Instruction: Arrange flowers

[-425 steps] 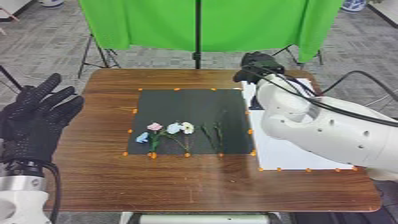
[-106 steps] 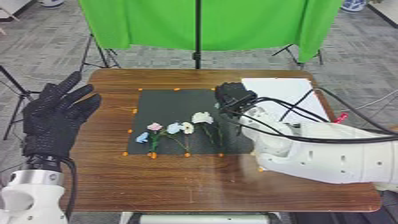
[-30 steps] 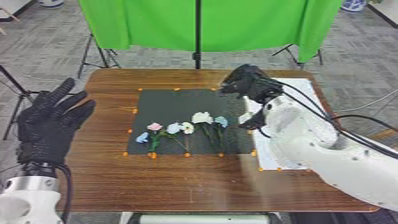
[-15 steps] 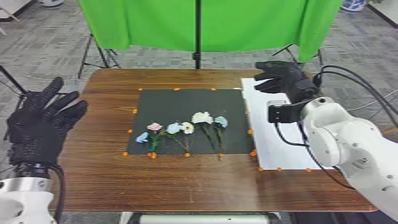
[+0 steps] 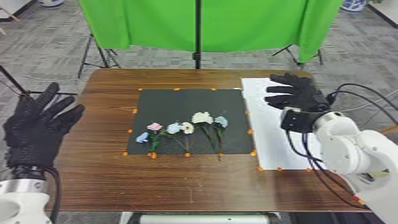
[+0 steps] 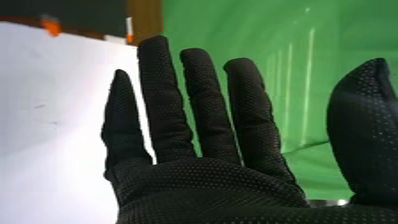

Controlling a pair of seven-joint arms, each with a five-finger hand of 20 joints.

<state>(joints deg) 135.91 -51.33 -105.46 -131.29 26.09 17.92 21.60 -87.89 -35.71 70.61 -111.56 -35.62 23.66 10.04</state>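
Flowers (image 5: 187, 128) are laid in a row on the near half of the black mat (image 5: 178, 104), and, as the placing is judged finished, the right hand (image 5: 300, 97), spread and empty above the white sheet (image 5: 266, 125), is best drawn well clear so that none is brushed. The left hand (image 5: 37, 131), likewise open and empty, is best held aside. Six flowers are counted: one pink, two white, three bluish; one mat, one sheet, two hands.

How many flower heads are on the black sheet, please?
6, on the sheet, from left to right: blue one, pink one, pale blue one, small white one, large white one, another blue one.
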